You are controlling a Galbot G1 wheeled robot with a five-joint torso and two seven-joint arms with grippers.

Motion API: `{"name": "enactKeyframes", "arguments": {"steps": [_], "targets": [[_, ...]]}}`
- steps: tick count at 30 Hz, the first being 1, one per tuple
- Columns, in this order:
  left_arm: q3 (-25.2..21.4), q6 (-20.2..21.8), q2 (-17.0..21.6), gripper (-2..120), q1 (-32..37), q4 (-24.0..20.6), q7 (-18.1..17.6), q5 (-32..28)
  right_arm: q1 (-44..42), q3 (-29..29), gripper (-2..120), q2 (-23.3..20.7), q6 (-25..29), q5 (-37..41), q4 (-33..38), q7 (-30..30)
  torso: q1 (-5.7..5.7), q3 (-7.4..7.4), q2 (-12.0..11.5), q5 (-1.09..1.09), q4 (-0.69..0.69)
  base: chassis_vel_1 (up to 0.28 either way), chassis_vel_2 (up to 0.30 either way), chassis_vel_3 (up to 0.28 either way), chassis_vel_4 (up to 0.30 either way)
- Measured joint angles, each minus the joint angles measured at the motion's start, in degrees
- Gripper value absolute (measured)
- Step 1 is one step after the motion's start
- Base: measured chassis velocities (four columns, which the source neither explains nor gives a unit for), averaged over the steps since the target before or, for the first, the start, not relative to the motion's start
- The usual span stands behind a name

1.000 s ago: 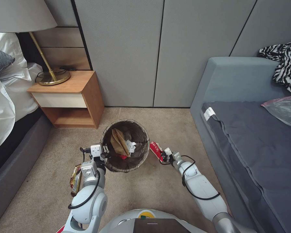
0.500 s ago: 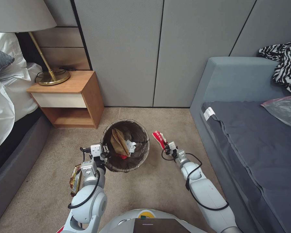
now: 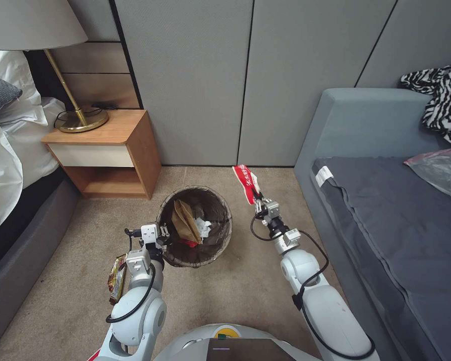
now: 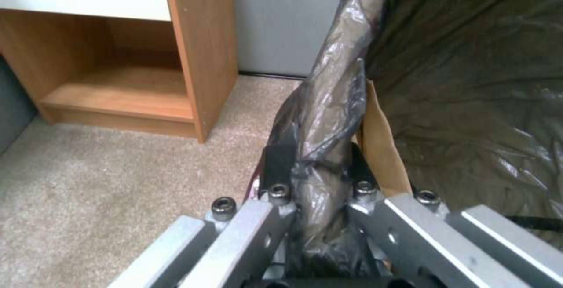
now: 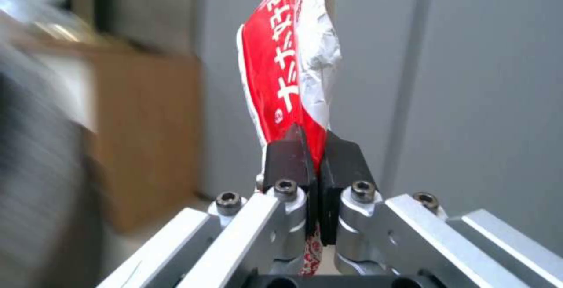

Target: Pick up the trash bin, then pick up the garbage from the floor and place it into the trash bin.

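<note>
The right pincer (image 3: 259,201) is clamped on the lower end of a red snack wrapper (image 3: 247,183), which stands up limp above the pads (image 5: 288,160). It sits in the air to the right of the trash bin (image 3: 194,225), beside the rim and not over the opening. The grip takes only a thin edge, so a quick swing left could let the wrapper slide out and fall on the carpet (image 3: 245,286) short of the bin.

The left pincer (image 3: 161,235) is closed on the bin's near-left rim, pinching the dark bag liner (image 4: 328,116). If the liner slips on the plastic, the bin may tilt and tip out the brown paper bag (image 3: 184,221) and white tissue (image 3: 203,226) inside.

Another wrapper (image 3: 117,277) lies on the floor by the left arm.
</note>
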Motion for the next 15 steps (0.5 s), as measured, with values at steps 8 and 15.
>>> {"name": "enactKeyframes", "arguments": {"steps": [8, 15], "targets": [[0.04, 0.09, -0.02, 2, -0.02, -0.12, -0.01, -0.44, -2.52, -3.95, 0, -0.09, 1.63, -0.09, 8.01, -5.26, 0.0, 0.0, 0.0, 0.0, -0.01, 0.0, 0.0, 0.0, 0.0], [0.17, 0.21, -0.05, 2, 0.07, -0.36, -0.03, -0.76, -2.13, -8.74, 0, -0.5, 1.24, -1.95, 8.66, -5.74, 0.0, 0.0, 0.0, 0.0, 0.0, 0.0, 0.0, 0.0, 0.0]]}}
